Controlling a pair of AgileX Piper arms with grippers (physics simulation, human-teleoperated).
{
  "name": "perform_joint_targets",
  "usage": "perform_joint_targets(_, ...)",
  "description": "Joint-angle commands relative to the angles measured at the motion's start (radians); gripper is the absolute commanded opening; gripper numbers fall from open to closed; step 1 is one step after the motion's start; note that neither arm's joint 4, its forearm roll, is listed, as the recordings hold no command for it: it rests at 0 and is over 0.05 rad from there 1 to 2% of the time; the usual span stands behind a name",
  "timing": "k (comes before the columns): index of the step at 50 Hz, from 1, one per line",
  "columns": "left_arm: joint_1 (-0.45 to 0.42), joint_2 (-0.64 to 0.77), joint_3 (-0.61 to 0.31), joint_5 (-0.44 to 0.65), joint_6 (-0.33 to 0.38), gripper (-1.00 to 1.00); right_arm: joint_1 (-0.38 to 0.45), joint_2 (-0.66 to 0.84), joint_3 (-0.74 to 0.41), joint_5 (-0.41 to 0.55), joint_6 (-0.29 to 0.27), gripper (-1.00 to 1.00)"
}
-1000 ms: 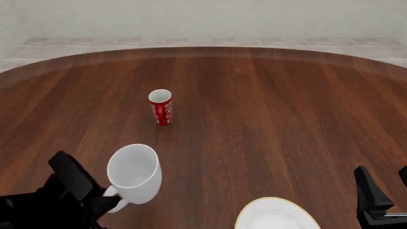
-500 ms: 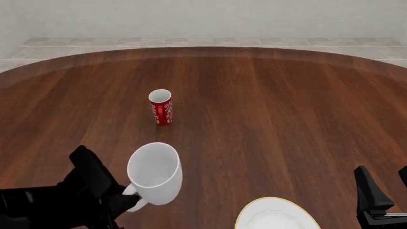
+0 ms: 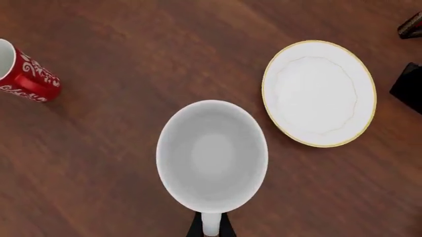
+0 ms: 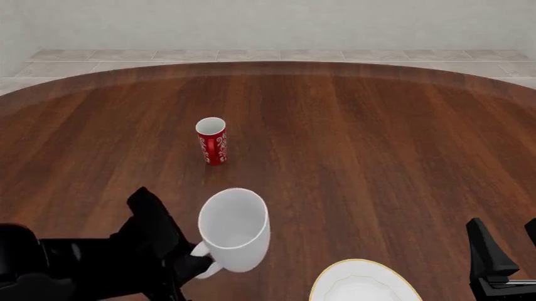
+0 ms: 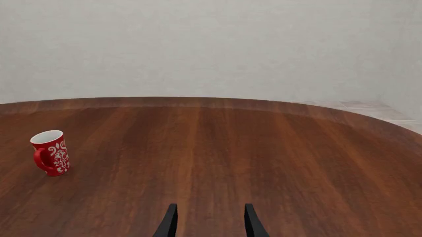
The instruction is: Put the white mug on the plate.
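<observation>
White mug (image 4: 235,229): rigid, glossy, likely slippery; your left gripper (image 4: 194,262) is clamped on its handle. Right gripper (image 5: 208,222) gapes empty.

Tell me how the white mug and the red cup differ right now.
The white mug is plain glossy white; the red cup is red with white patterning. The mug is wider, the cup slimmer. The mug is held by its handle in the left gripper, while the cup stands free on the table, farther back. Both are open-topped, white inside, with a handle.
</observation>
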Motion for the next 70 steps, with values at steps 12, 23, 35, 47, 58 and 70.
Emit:
perform_joint_targets(12, -0.088, 0.117, -0.059, -0.064, 0.002, -1.0, 0.0, 0.0, 0.0, 0.0, 0.0, 1.0)
perform_joint_targets(23, -0.145, 0.174, -0.097, -0.086, -0.013, -1.0, 0.0, 0.0, 0.0, 0.0, 0.0, 1.0)
perform_joint_targets(35, -0.187, 0.236, -0.115, -0.126, -0.031, -1.0, 0.0, 0.0, 0.0, 0.0, 0.0, 1.0)
perform_joint_targets(47, -0.237, 0.281, -0.167, -0.13, -0.052, -1.0, 0.0, 0.0, 0.0, 0.0, 0.0, 1.0)
perform_joint_targets(58, -0.259, 0.309, -0.193, -0.136, -0.055, -1.0, 0.0, 0.0, 0.0, 0.0, 0.0, 1.0)
perform_joint_targets(70, -0.296, 0.363, -0.214, -0.163, -0.068, -1.0, 0.0, 0.0, 0.0, 0.0, 0.0, 1.0)
